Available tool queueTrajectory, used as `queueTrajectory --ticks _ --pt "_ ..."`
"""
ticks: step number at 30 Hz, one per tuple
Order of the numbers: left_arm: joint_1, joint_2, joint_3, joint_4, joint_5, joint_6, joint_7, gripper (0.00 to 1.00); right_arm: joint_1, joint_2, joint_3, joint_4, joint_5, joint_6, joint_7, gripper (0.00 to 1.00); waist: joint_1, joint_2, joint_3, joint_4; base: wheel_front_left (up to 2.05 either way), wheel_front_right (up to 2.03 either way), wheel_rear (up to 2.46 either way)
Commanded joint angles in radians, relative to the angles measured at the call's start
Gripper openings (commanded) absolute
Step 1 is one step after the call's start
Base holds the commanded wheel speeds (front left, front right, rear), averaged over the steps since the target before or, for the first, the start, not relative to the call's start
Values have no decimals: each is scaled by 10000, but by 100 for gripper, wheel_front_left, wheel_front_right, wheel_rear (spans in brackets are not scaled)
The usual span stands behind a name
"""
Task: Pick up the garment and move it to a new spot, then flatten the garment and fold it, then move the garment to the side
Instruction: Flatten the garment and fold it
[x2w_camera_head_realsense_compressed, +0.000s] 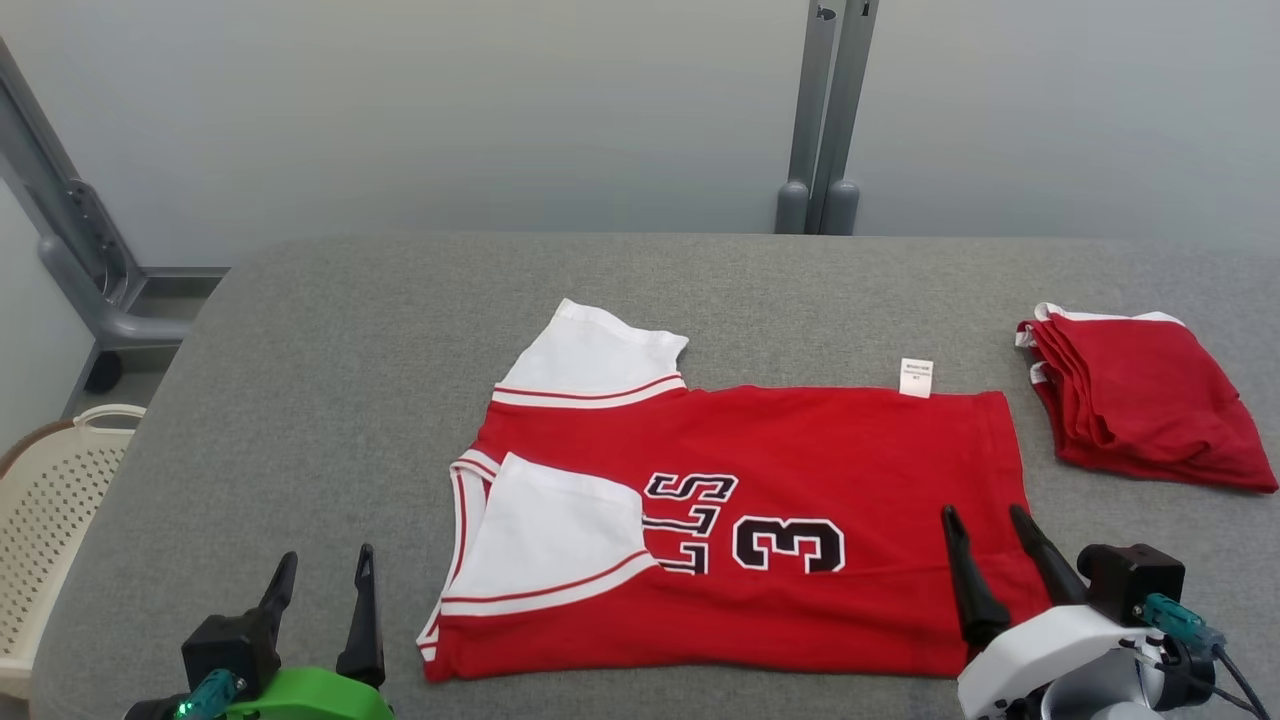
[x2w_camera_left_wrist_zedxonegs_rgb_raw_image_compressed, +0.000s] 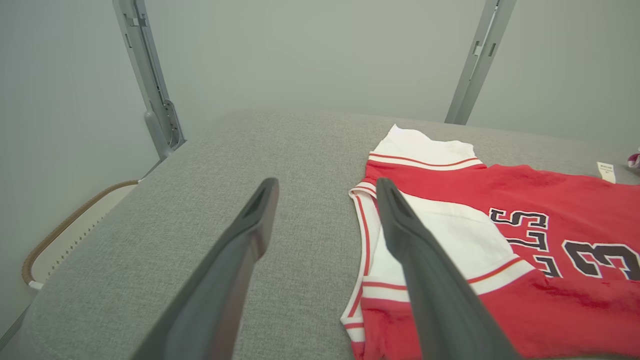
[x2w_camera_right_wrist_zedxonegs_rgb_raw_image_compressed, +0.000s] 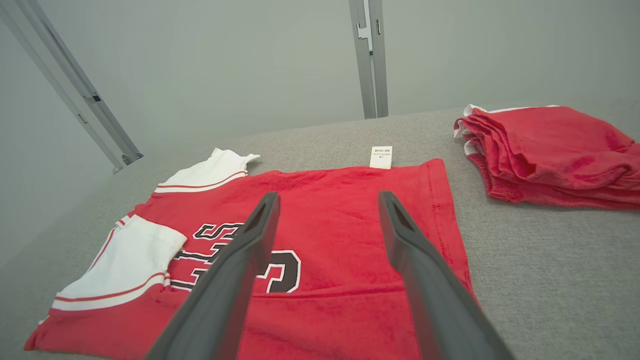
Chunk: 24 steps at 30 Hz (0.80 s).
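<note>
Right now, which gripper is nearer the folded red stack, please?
Right. The right gripper hovers by the jersey hem, near the stack; the left gripper sits beyond its collar.

A folded red pile (x2w_camera_head_realsense_compressed: 1140, 400) lies near the right edge of the grey tabletop (x2w_camera_head_realsense_compressed: 330, 400) — a pale slotted basket (x2w_camera_head_realsense_compressed: 50, 520) stands beyond its left side

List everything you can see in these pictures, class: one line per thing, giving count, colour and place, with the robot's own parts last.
jersey: one, red with white sleeves, flat mid-table, near sleeve folded in
label: one, white, jersey's far edge
stack: one, red folded garments with white trim, table's right side
table: one, grey
basket: one, cream, off the table's left edge
posts: two, grey, behind the table
frame: one, grey, slanted, far left
left gripper: one, dark fingers, open, left of the jersey
right gripper: one, dark fingers, open, at the jersey's near right corner
</note>
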Motion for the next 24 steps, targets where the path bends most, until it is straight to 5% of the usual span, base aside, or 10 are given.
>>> queueTrajectory --ticks 1,24 --pt "43 77 43 38 -40 48 105 100 -98 -19 35 68 -107 -2 -4 100 0 0 -2 -29 0 0 0" --pt "101 195 29 -42 -302 222 431 100 -367 -19 274 799 -266 -2 75 100 0 0 92 -256 0 0 0"
